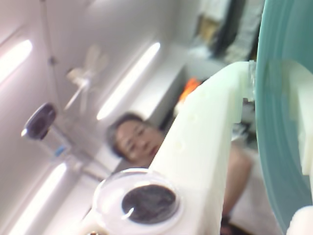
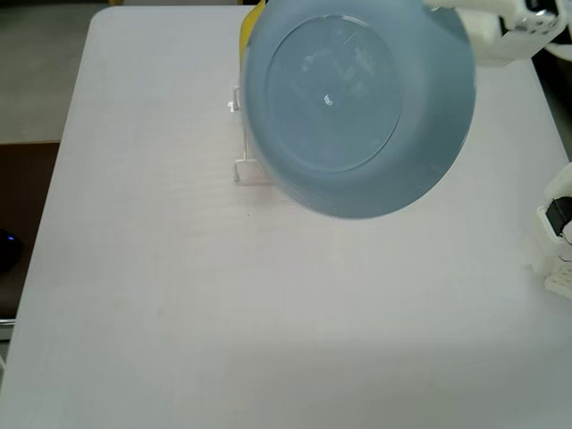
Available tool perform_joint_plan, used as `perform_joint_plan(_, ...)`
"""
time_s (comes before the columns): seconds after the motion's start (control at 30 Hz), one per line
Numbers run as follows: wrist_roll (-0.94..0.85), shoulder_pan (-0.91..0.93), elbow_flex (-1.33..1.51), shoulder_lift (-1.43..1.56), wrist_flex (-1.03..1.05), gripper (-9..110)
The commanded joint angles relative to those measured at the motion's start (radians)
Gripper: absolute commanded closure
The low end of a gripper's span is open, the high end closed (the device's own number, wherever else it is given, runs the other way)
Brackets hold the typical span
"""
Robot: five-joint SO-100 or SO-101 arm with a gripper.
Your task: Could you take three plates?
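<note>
- One light blue plate [image 2: 357, 107] covers the upper middle of your fixed view, raised above the white surface [image 2: 179, 313], underside facing the camera.
- Your claw [image 1: 271, 105] pinches its rim in the wrist view, pointing upward toward ceiling lights.
- Behind it, only the fixed view shows a yellow plate [image 2: 251, 22] and a wire rack [image 2: 239, 165].

The desk [image 2: 179, 313] is being viewed straight down from above by the fixed cam. The wrist cam is being aimed upward at the ceiling; only the light blue plate [image 2: 357, 107] [image 1: 283, 122] is being shared, up close.
</note>
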Motion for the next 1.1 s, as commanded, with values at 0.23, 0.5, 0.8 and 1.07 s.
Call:
perform_joint_plan(0.23, 0.071, -0.046, 0.178, 0.06, -0.337, 102)
perform_joint_plan(0.5, 0.12, -0.046, 0.21, 0.06, -0.376, 102)
perform_joint_plan(0.8, 0.14, -0.034, 0.222, 0.063, -0.376, 102)
perform_joint_plan(1.07, 0.143, -0.025, 0.227, 0.063, -0.376, 102)
